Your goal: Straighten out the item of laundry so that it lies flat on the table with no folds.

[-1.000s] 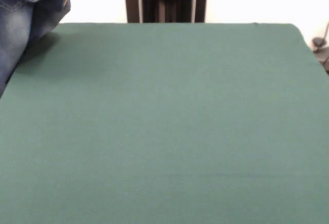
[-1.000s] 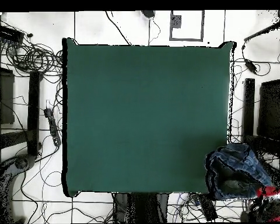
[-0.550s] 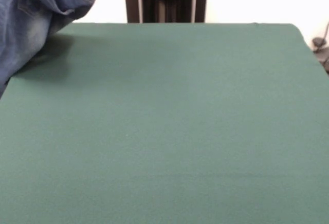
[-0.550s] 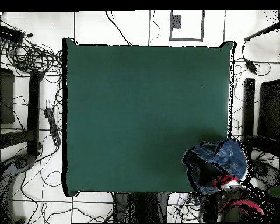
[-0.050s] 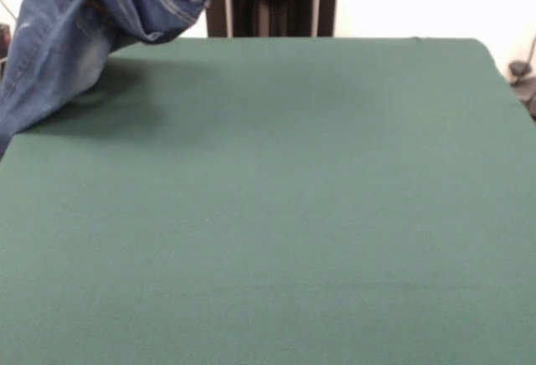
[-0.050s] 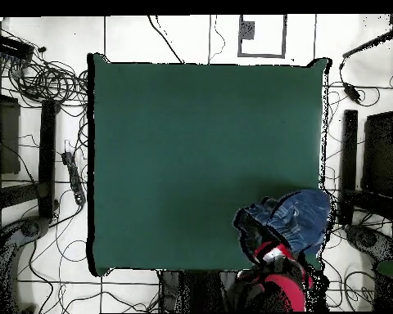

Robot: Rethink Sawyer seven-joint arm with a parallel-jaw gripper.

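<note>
Bunched jeans [image 5: 84,30] over table [image 5: 293,214] corner

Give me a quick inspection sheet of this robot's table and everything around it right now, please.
Surface: the table, dark green, bare apart from one corner.
Job's things: the jeans hang bunched and folded above the corner nearest the robot, one leg trailing over the table edge; not flat.
Clutter: nothing seen on the table.
Gripper: at the denim; the red arm shows beneath the jeans in the overhead view; shut on the jeans.
Cables: many black cables lie loose on the floor beside the table.
Surroundings: white tiled floor, dark equipment at both sides.
</note>
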